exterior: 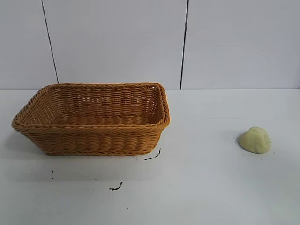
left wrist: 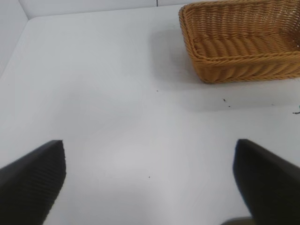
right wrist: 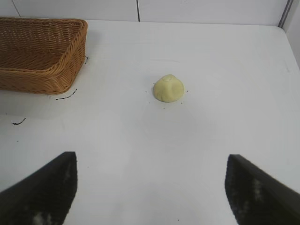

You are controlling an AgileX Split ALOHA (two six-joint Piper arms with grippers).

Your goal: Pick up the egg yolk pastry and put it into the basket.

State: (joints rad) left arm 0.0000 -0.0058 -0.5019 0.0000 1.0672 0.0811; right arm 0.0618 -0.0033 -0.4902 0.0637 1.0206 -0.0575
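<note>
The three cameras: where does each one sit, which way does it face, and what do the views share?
Exterior view: outside the rig, facing the white table; the basket is at left, the egg yolk pastry at right; no arm shows.
Left wrist view: on the left arm, looking over the open left gripper toward the basket; no pastry.
Right wrist view: on the right arm, looking over the open right gripper toward the pastry.
Shared: all three show the basket; the exterior and right wrist views show the pastry.

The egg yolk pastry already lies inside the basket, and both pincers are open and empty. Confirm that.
Not quite. The egg yolk pastry lies on the table, well apart from the basket, as the exterior view shows. The left pincer and right pincer are open and empty.
</note>
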